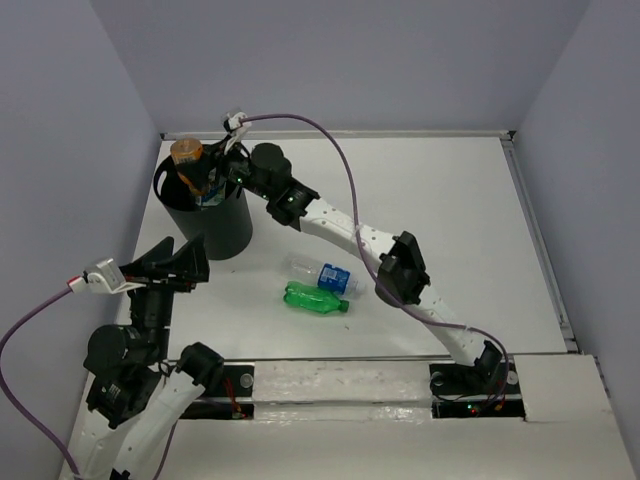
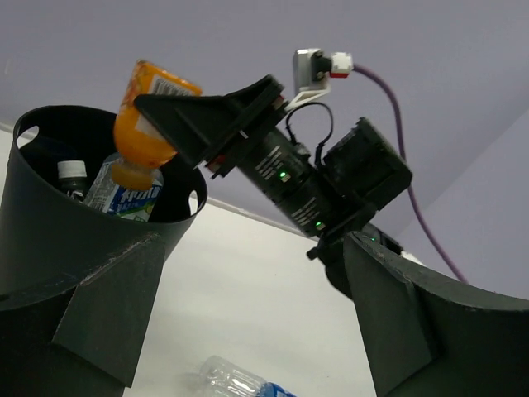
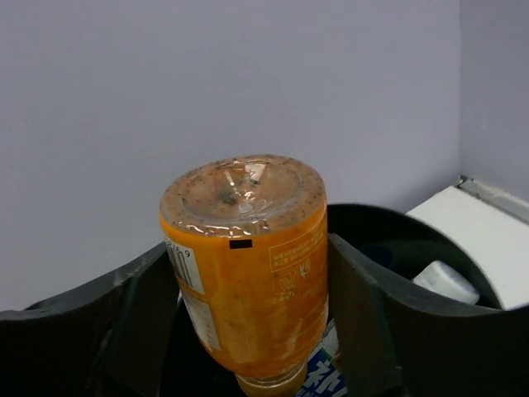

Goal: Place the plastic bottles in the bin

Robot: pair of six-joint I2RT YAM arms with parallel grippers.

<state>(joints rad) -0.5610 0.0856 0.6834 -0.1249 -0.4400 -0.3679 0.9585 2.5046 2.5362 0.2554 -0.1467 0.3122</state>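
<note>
My right gripper [image 1: 205, 166] is opening around an orange bottle [image 1: 186, 152], which hangs upside down over the open top of the black bin [image 1: 218, 238]. In the right wrist view the orange bottle [image 3: 248, 265] fills the gap between the fingers [image 3: 368, 322], neck down into the bin [image 3: 397, 222]. A blue-and-white labelled bottle [image 2: 124, 195] lies inside the bin [image 2: 50, 215]. On the table lie a green bottle [image 1: 312, 298] and a clear bottle with a blue label [image 1: 325, 273]. My left gripper [image 1: 180, 262] is open and empty, just in front of the bin.
Grey walls enclose the white table [image 1: 440, 220] on three sides. The right arm [image 1: 400, 265] stretches diagonally across the table just past the two lying bottles. A raised white ledge [image 1: 340, 385] runs along the near edge between the arm bases.
</note>
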